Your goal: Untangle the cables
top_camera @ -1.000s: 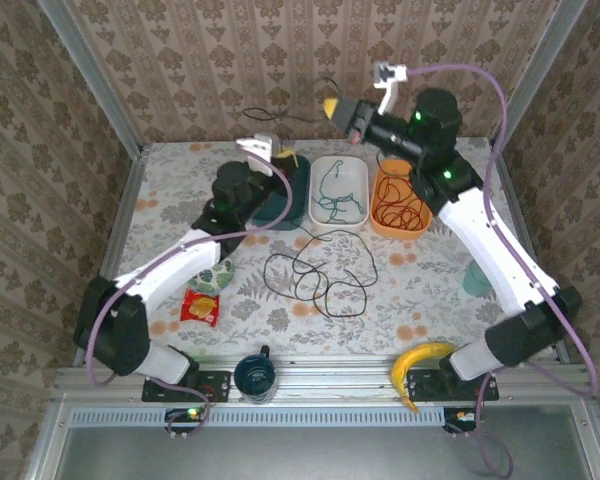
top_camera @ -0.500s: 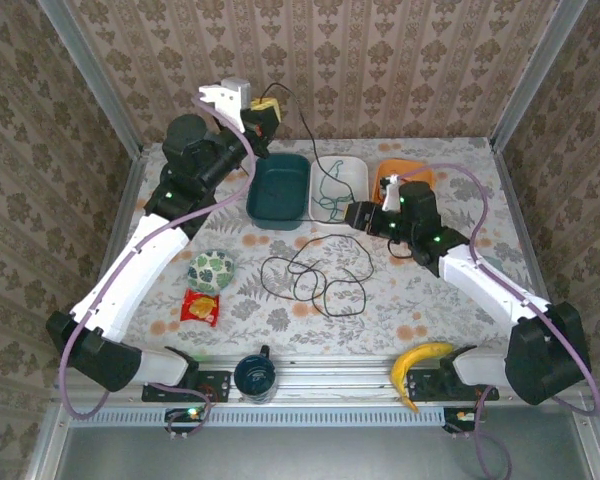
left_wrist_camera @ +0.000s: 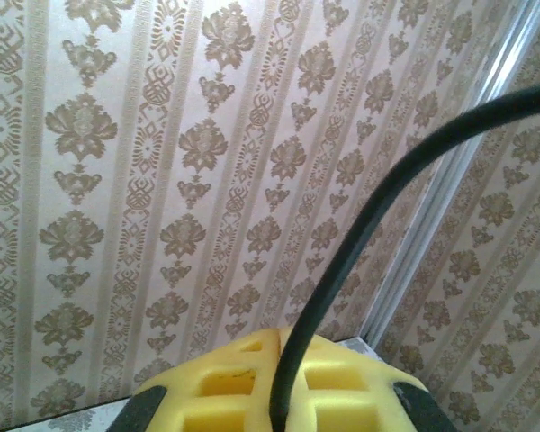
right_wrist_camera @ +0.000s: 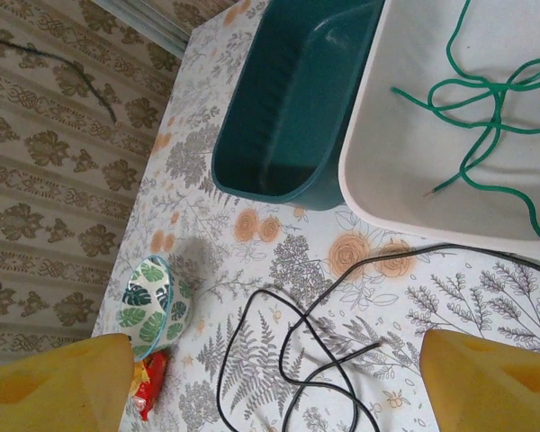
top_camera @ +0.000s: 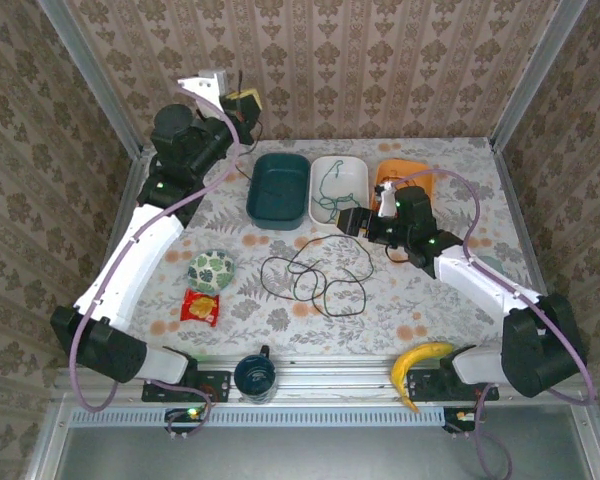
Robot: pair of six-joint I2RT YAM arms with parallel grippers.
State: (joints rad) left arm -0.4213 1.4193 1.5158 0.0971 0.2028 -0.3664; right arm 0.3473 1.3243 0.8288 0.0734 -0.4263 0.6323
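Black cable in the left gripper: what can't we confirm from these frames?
Where it ends: the left wrist view cuts the black cable at the right edge. In the top view it is too thin to trace beyond the left gripper.
Whether it joins the loose black loops: the crossings are too small from above, and the right wrist view cuts them at the bottom edge.
Orange bin contents: the right arm covers most of it.

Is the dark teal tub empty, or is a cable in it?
Empty. The teal tub shows a bare floor, while the green cable lies in the white tub beside it.
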